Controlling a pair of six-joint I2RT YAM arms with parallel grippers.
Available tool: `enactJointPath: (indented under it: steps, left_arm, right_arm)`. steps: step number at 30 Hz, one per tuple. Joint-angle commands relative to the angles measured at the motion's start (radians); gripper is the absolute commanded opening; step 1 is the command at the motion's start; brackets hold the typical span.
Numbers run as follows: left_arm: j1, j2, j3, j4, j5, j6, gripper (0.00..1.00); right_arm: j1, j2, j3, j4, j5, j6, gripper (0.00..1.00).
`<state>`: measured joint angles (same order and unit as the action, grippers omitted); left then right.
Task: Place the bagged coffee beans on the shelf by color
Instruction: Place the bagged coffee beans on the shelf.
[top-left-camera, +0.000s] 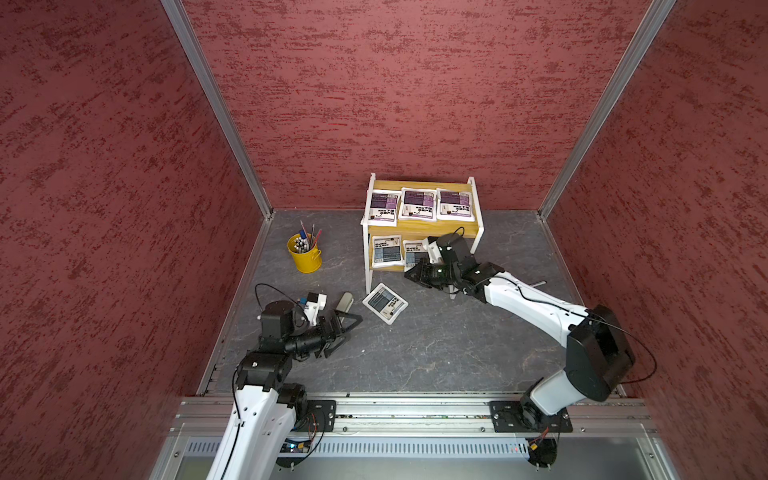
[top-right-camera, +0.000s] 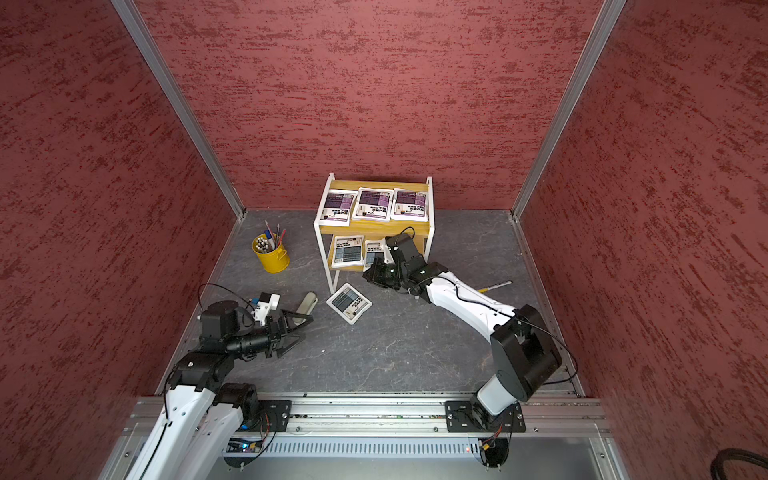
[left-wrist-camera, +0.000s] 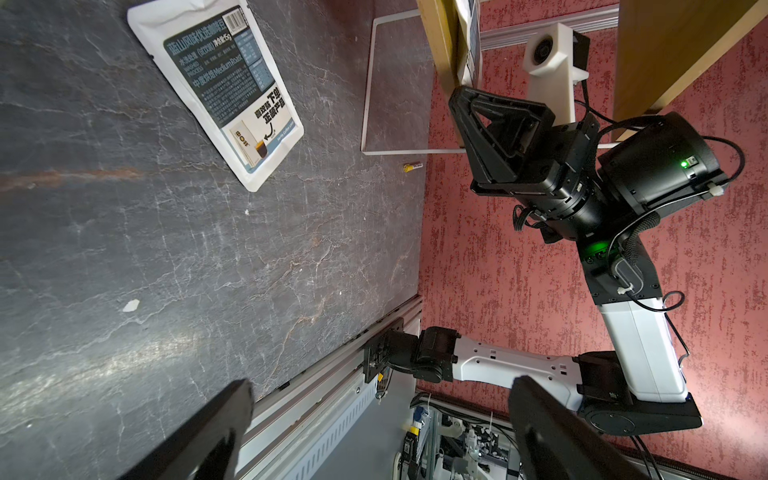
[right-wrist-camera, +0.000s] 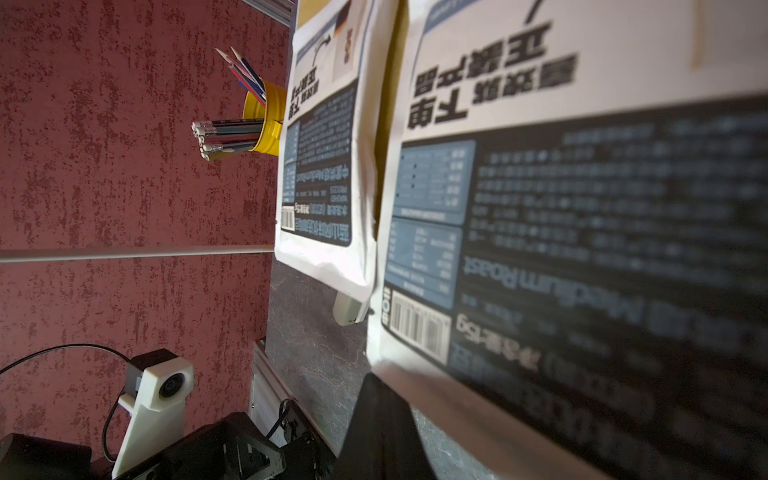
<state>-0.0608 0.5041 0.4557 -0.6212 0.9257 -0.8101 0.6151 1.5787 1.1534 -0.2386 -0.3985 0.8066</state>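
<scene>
Right jaws clamp a grey-blue pouch (top-left-camera: 411, 252) on the lower board (top-left-camera: 386, 269); left jaws open, another pouch (top-left-camera: 385, 302) nearby.

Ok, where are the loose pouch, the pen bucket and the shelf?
Loose pouch (top-left-camera: 385, 303), a top view, middle of its label.
Pen bucket (top-left-camera: 306, 262), a top view, yellow side wall.
Shelf (top-left-camera: 415, 231), a top view, bare front of upper board.

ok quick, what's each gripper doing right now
left gripper: open, holding nothing.
right gripper: shut on the edge of a grey-blue bag at the lower board of the shelf.
</scene>
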Motion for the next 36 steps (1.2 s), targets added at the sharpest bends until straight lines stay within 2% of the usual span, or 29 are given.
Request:
enactJointPath:
  steps: [1, 16, 36]
  left_arm:
    - [0.009, 0.001, 0.005, -0.002, 0.004, 0.023, 1.00]
    - [0.009, 0.004, -0.002, 0.008, 0.003, 0.024, 1.00]
    - [0.009, 0.014, -0.006, 0.026, -0.003, 0.017, 1.00]
  right_arm:
    - [-0.008, 0.011, 0.024, -0.012, -0.007, -0.019, 0.00]
    - [-0.011, -0.061, -0.081, -0.008, 0.000, -0.012, 0.00]
    - [-0.055, 0.093, 0.078, -0.030, -0.050, -0.053, 0.00]
